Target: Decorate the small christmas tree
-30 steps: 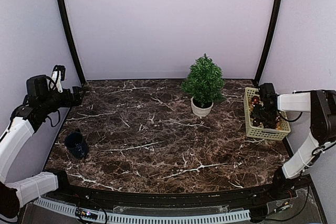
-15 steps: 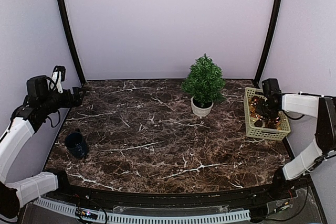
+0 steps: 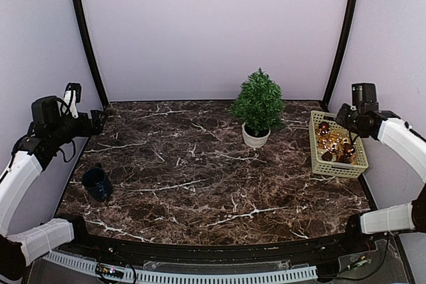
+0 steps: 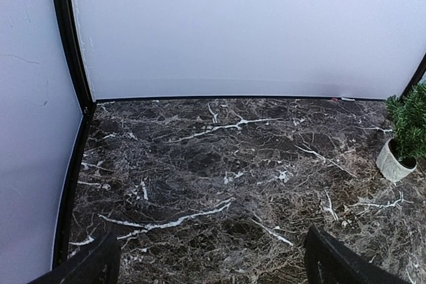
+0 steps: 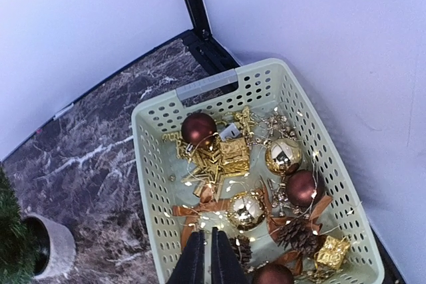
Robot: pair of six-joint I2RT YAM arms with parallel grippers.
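Here we see the tree [image 3: 257,103] standing upright in its white pot [image 3: 255,137] toward the back of the surface [image 3: 200,177], right of centre and apart from everything else. The basket [image 3: 336,154] sits at the right edge, near the tree but not touching it.

From the right wrist view, the basket is crowded. A maroon ball [image 5: 198,128] lies near its far handle, with a gold star [image 5: 210,164] and a small gold box [image 5: 234,153] just below it. Two gold balls [image 5: 283,156] rest in the middle, one toward the right wall and one nearer the camera. A second maroon ball [image 5: 301,187] sits by the right wall. A pine cone [image 5: 293,233], a gold parcel [image 5: 331,252] and a third maroon ball occupy the near end. Copper ribbon [image 5: 193,209] and a fine string of tiny lights run over the whole heap.

The right end effector [image 5: 204,257] hangs above the basket's near end, fingers pressed together. Whether a thin strand is caught between them we cannot tell.

The left end effector [image 4: 206,264] hovers at the surface's far left corner, fingers spread wide with nothing between them. A dark cup [image 3: 97,183] stands upright at the left edge.
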